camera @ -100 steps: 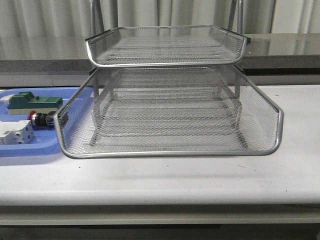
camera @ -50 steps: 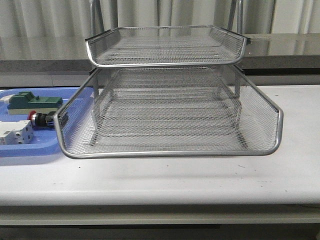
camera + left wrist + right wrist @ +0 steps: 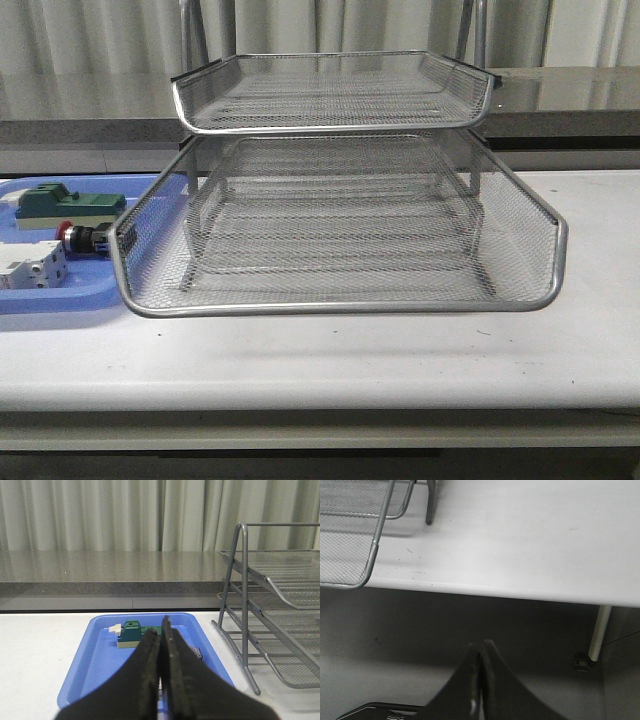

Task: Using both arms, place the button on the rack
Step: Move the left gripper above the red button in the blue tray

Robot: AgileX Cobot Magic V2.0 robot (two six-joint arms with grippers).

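**Pre-grasp: risks at the blue tray**

Button (image 3: 84, 238) lies on its side in the blue tray (image 3: 60, 298), wedged between green-topped block (image 3: 68, 203), white breaker (image 3: 32, 267) and the rack (image 3: 340, 225) rim at its 3 o'clock. Left hand (image 3: 161, 650) and right hand (image 3: 481, 662): both fingers pressed together, empty. Risk: crowded neighbours could catch the fingers; the cylindrical body may roll away. Right hand hangs off the tabletop (image 3: 530, 545) edge.

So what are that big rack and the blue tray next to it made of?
The rack looks like metal: fine silver wire mesh in shiny, rounded rod rims and a grey tube frame. The blue tray looks like moulded plastic, smooth and slightly glossy with soft rounded edges, though that is only a guess from its look.
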